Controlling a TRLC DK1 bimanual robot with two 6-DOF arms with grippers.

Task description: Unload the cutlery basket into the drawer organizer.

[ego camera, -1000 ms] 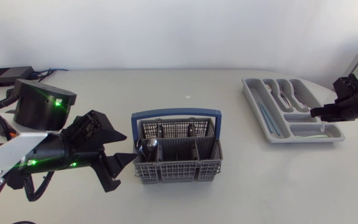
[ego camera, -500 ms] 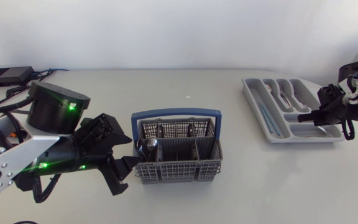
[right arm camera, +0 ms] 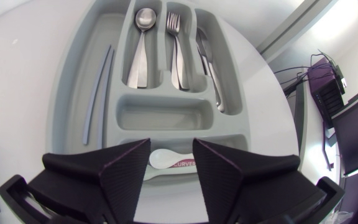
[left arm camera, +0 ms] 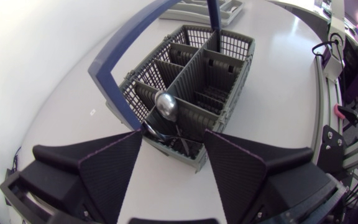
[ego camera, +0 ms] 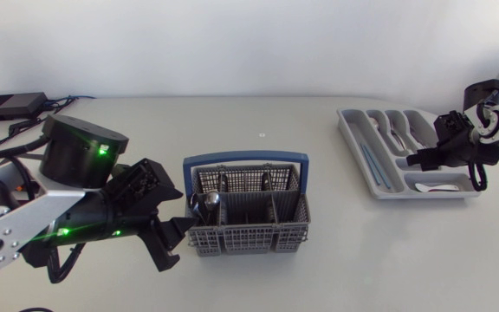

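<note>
The cutlery basket [ego camera: 248,211] stands near the middle of the worktop [ego camera: 345,260], toward its front edge. The drawer organizer [ego camera: 379,180] lies close to the right edge.

The left gripper [left arm camera: 173,134] is spread wide just beside the basket's corner compartment. A metal spoon [left arm camera: 165,104] stands there bowl-up, leaning on the rim. The fingers are broad and the compartment is narrow. If they go in low, one finger will probably land on the basket wall rather than the spoon. Closing then would clamp plastic, or shove the light basket along the worktop.

The polished, rounded bowl is a poor place to pinch, so the spoon could squirt out and drop back, or fall onto the worktop. The basket's blue handle [left arm camera: 126,46] arches over the middle, and a spoon lifted at a tilt toward the centre may knock against it.

The right gripper [right arm camera: 171,144] is also spread, and hangs over the organizer's front compartment. A white spoon [right arm camera: 165,159] lies loose there, touching neither finger. If this gripper drops or swings sideways, it could catch the organizer's wall. That would nudge the tray toward the right edge, or jostle the fork [right arm camera: 175,43] and knife [right arm camera: 207,56] already sorted in the far compartments.
</note>
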